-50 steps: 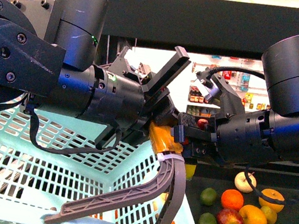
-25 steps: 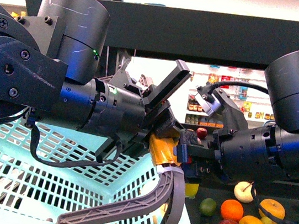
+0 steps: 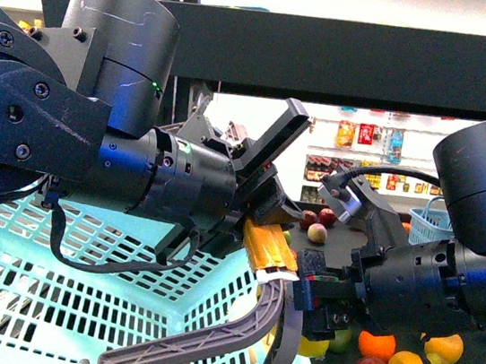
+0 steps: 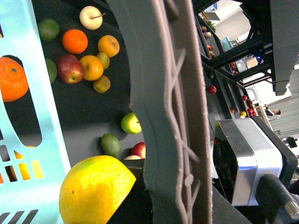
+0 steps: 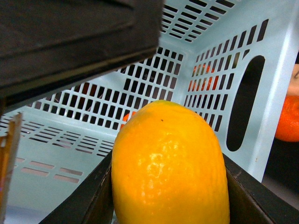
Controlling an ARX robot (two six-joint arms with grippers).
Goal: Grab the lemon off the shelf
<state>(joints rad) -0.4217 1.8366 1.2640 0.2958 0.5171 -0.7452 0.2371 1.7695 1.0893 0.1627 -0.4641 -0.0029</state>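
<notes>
- Gripping the lemon [image 5: 170, 168]: the right claw [image 3: 318, 324] is closed on it, one black jaw on each side.
- The lemon is off the shelf [image 3: 377, 65], in the air just beside the near corner of the basket [image 3: 45, 299].
- Lemon look: smooth oval, bright yellow, finely pitted skin, with one tiny dark speck near its upper end.
- The left claw [image 3: 272, 263] is clamped on the basket's grey handle [image 3: 201, 350], and its orange pads [image 3: 263, 244] are visible.
- Counts from the left wrist view, lying on the dark tray [image 4: 88, 109]:
  - 1 orange [image 4: 74, 41]
  - 1 pale apple [image 4: 91, 17]
  - 2 red apples [image 4: 70, 68]
  - 2 yellow-orange round fruits [image 4: 91, 67]
  - 4 green fruits [image 4: 110, 144], too small to sort limes from apples
- 1 held lemon, 2 small yellow fruits on the tray and 1 light-blue slotted basket. Another orange shows through the basket's slot.
- In the way: seen from the front, the right claw itself covers most of the lemon, so only a sliver of lemon shows below it.
- Behind: white shelves of bottles [image 3: 367, 136], well apart.
</notes>
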